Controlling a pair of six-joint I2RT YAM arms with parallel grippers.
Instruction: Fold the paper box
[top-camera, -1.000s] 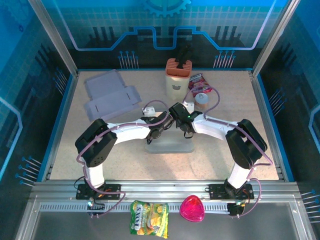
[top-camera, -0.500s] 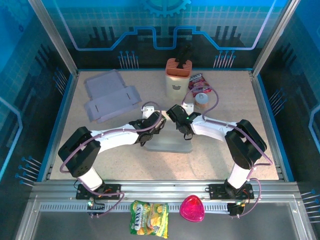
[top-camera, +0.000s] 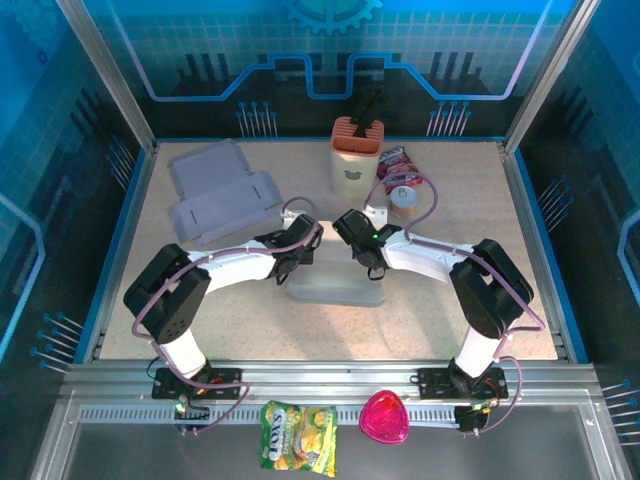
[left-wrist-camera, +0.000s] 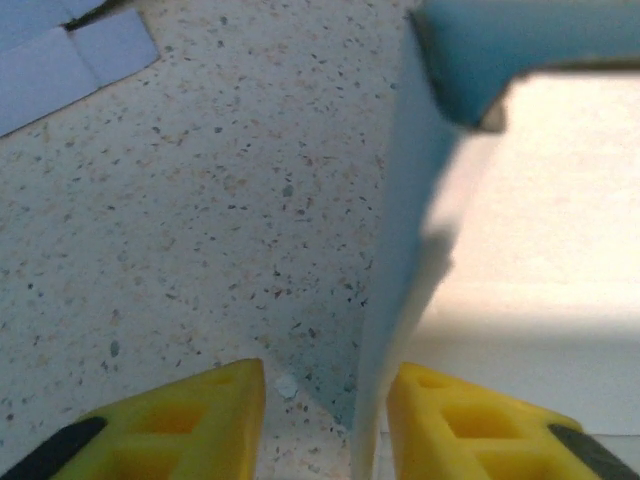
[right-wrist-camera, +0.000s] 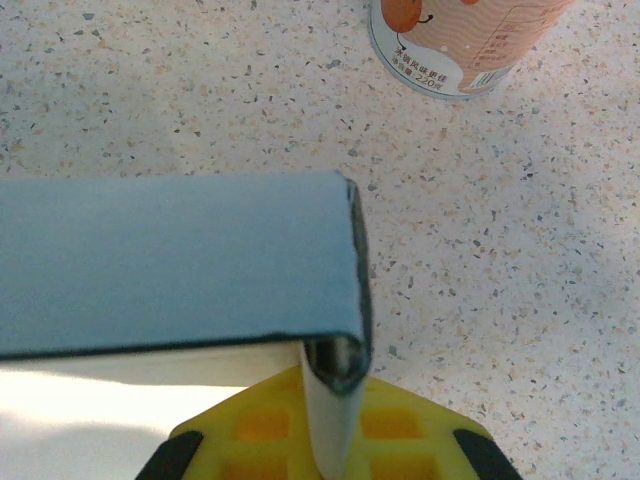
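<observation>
the pale grey-blue paper box (top-camera: 335, 290) sits at the middle of the speckled beige tabletop (top-camera: 260, 325), partly formed, with both arms reaching in over its far side from either flank. the placing looks deliberate: each arm takes the end nearest it, so one can steady a wall while the other works on a neighbouring one.

the right gripper (top-camera: 358, 245) is closed on the box. in the right wrist view its yellow fingers (right-wrist-camera: 400, 440) pinch the raised edge where a folded-over flap meets the upright wall, and the card runs straight down between them. that grip reads as an anchor, keeping the corner upright and the flap bent over so it does not spring back.

the left gripper (left-wrist-camera: 325, 380) is not clamped. in its wrist view the two yellow fingers (left-wrist-camera: 225, 415) stand apart, astride a thin upright wall of the box. the wall's lower edge lies close against one finger, with a clear gap to the other. my guess is that it is lining up to pinch or push this wall, so the fold here is not yet made.

a stack of flat unfolded grey-blue box blanks (top-camera: 220, 195) lies well apart at the far left, out of the working area. a round peach-printed tub (right-wrist-camera: 450, 40) stands near the right gripper, just beyond the box, close enough to mind on any outward swing.
</observation>
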